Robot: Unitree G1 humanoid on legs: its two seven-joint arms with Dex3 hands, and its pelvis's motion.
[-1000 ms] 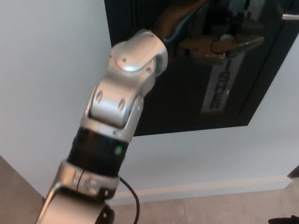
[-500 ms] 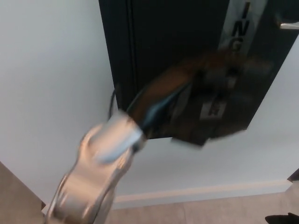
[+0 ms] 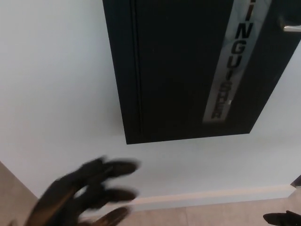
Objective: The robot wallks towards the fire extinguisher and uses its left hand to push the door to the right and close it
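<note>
The robot's left hand (image 3: pixel 87 193) is low down at the bottom left, in front of the white wall (image 3: pixel 56 84). It is blurry, but its black fingers (image 3: pixel 117 167) look spread apart and they hold nothing. It is well apart from the door and touches nothing. The right hand shows only its black fingertips, at the bottom right corner. The door (image 3: pixel 183 70) is the black front of the fire extinguisher cabinet. It sits up high on the wall, in the top middle and right of the view. It is a tall flat panel, so its long side runs up and down, though it looks a bit tilted because the camera looks down at it. A shiny strip of letters (image 3: pixel 230 66) runs down the door the same long way. A small silver handle (image 3: pixel 290 28) pokes out near the top right edge. The door looks flat against its dark frame (image 3: pixel 117 70), so I think it is shut or very nearly shut, but the view is too poor to be sure. If so, the pushing step looks done, and the job is at its end. The next move should only be to check the door sits flat. If it is not flat, the left hand would need to lift up to the left part of the door and push it softly to the right. Below is a pale baseboard (image 3: pixel 211 194) and the floor (image 3: pixel 225 214).
</note>
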